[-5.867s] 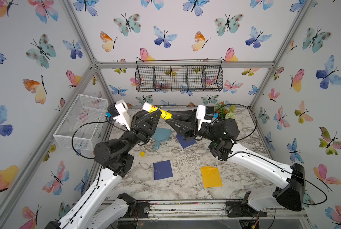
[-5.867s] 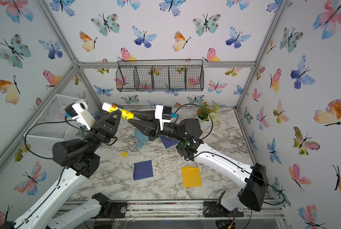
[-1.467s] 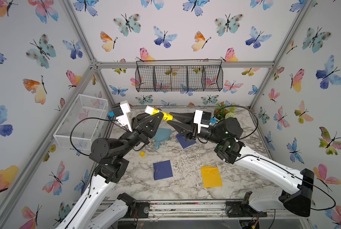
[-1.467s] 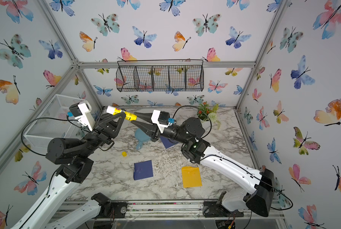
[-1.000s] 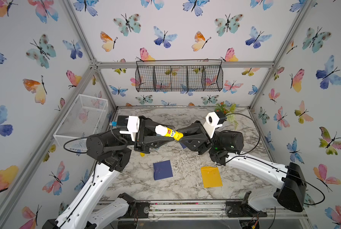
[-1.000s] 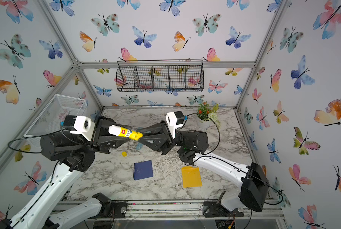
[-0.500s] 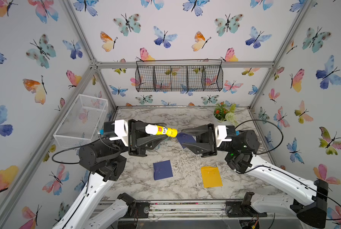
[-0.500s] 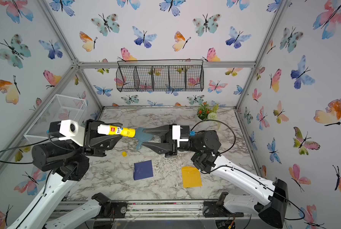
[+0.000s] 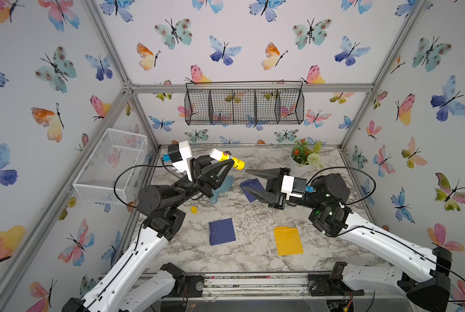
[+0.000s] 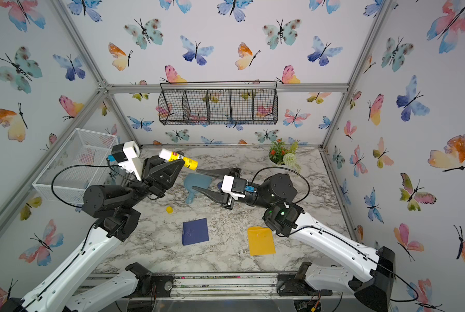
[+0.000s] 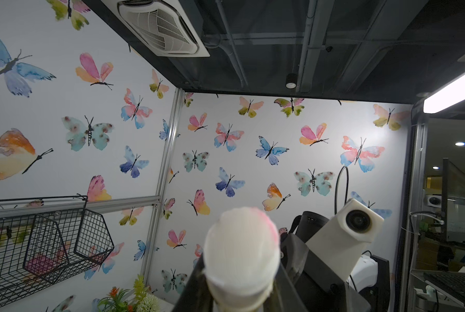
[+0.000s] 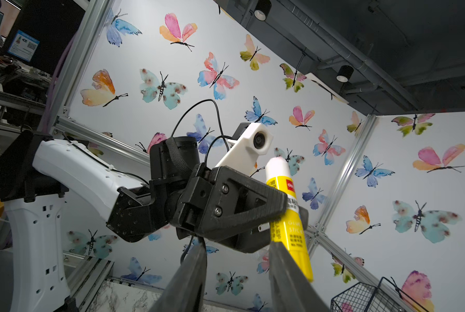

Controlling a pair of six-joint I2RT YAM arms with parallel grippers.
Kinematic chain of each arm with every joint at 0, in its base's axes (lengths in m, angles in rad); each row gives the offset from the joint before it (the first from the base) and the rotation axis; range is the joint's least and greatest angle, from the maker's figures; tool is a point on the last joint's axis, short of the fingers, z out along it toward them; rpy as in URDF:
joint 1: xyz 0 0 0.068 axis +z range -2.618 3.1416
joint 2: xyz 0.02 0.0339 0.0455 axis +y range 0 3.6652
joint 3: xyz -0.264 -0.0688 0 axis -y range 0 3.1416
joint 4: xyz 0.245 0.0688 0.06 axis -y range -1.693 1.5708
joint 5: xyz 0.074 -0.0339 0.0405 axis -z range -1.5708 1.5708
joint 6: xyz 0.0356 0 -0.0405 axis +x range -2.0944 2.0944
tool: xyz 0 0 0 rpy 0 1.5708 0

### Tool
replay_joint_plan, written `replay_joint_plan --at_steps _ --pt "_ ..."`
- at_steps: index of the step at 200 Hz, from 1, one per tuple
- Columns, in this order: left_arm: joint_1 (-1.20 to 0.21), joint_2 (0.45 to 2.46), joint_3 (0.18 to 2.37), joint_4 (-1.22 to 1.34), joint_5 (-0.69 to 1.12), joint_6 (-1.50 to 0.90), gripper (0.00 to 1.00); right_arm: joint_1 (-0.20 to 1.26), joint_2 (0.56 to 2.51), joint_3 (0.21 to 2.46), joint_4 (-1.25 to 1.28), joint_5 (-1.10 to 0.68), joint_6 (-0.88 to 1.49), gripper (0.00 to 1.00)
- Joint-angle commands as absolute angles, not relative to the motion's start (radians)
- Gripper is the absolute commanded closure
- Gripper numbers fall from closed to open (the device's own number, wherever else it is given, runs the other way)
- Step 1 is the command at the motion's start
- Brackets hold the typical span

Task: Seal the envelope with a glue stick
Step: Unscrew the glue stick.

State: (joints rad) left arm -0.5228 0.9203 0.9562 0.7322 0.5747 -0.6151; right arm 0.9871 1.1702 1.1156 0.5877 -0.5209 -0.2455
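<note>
My left gripper (image 9: pixel 224 162) (image 10: pixel 178 162) is shut on the glue stick (image 9: pixel 238 163) (image 10: pixel 190 162), a yellow tube held in the air over the back left of the table. The stick's bare white tip (image 11: pixel 242 251) points at the left wrist camera. My right gripper (image 9: pixel 248 180) (image 10: pixel 196 179) is open and empty, just right of the stick's yellow end and apart from it. In the right wrist view the stick (image 12: pixel 296 235) stands beyond the right gripper (image 12: pixel 238 259). A navy envelope (image 9: pixel 222 231) and a yellow envelope (image 9: pixel 288 241) lie flat at the front.
A second navy envelope (image 9: pixel 253 188) lies partly under my right gripper, and a teal flat piece (image 9: pixel 224 183) lies below the left gripper. A small yellow cap (image 9: pixel 194 209) sits on the marble. A potted plant (image 9: pixel 305 155) stands back right, a white mesh basket (image 9: pixel 109 167) on the left.
My right gripper was shut at the stick's yellow end, then opened and drew back to the right. My left gripper has lowered the stick a little.
</note>
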Motion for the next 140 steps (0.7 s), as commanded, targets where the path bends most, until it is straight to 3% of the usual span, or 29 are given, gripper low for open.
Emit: replay_joint_plan --at_steps 1,31,89,140 --pt "-0.52 0.908 0.997 0.657 0.493 -0.645 1.0 0.989 1.172 1.134 0.565 -0.49 -0.283 0.57" --pt "-0.518 0.931 1.04 0.587 0.43 -0.685 1.0 0.989 1.176 1.14 0.558 -0.476 -0.318 0.57" --pt "-0.518 0.992 1.126 0.657 0.566 -0.861 1.0 0.989 1.231 1.189 0.569 -0.433 -0.395 0.55" --pt "-0.52 0.972 1.154 0.635 0.553 -0.851 1.0 0.989 1.247 1.186 0.683 -0.442 -0.395 0.54"
